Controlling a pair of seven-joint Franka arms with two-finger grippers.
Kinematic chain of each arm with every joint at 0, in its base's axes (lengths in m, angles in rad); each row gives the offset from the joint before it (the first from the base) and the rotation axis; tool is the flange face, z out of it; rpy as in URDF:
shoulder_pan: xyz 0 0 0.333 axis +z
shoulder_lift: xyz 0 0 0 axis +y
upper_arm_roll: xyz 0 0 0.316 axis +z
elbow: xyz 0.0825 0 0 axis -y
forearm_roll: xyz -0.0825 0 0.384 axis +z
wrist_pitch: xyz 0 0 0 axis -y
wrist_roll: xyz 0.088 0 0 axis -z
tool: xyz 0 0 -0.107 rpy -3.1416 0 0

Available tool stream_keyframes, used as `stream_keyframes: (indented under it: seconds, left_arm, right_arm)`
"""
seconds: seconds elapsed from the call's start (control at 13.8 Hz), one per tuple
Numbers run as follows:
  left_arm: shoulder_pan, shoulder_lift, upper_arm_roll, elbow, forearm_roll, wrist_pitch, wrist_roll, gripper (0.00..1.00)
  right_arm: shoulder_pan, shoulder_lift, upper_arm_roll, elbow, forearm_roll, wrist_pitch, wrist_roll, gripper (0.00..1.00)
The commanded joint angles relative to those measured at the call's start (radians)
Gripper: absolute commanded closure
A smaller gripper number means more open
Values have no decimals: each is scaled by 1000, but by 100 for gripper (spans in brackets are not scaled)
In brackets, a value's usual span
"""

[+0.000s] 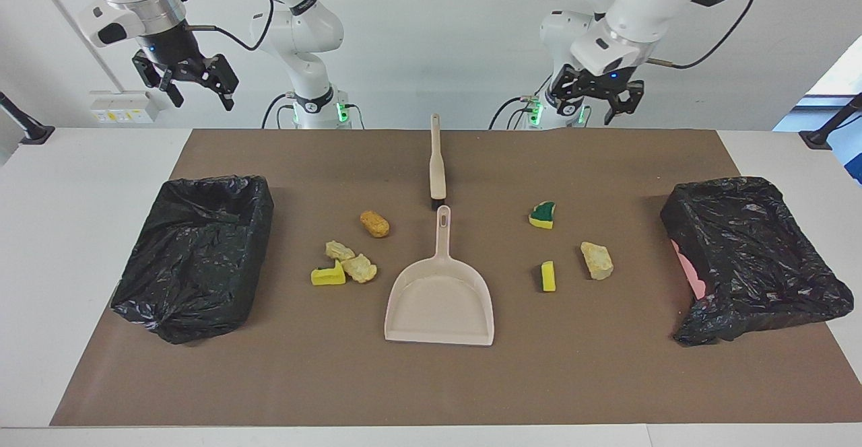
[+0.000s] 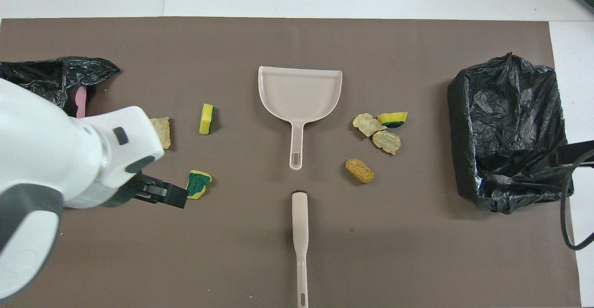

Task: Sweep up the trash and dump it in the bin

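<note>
Trash lies on the brown mat (image 1: 606, 366) on both sides of a beige dustpan (image 1: 439, 305). Toward the right arm's end are an orange-brown lump (image 1: 374, 223), two beige chunks (image 1: 360, 268) and a yellow sponge piece (image 1: 328, 275). Toward the left arm's end are a green-topped sponge piece (image 1: 542, 215), a yellow sponge piece (image 1: 548, 276) and a beige chunk (image 1: 597, 260). A beige brush (image 1: 437, 164) lies nearer to the robots than the dustpan, in line with its handle. My left gripper (image 1: 592, 107) is open, high over the mat beside the green-topped sponge piece (image 2: 197, 183). My right gripper (image 1: 201, 97) is open and waits high over the outer edge of the bin at the right arm's end.
Two bins lined with black bags stand on the mat, one at the right arm's end (image 1: 195, 252) and one at the left arm's end (image 1: 754, 252), which shows a pink side. In the overhead view my left arm hides part of that bin (image 2: 55, 73).
</note>
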Motion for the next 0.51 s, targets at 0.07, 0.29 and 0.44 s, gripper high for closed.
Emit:
stream_keyframes:
  seconds: [0.07, 0.29, 0.44]
  left_arm:
    - [-173, -88, 14, -211, -10, 173, -181, 0]
    - [-268, -69, 14, -265, -14, 276, -316, 0]
    - [-352, -53, 14, -331, -14, 357, -399, 0]
  right_arm:
    - [-14, -38, 6, -43, 1, -17, -30, 0]
    - [-14, -41, 6, -45, 1, -17, -21, 0]
    - [-14, -43, 6, -48, 1, -18, -20, 0]
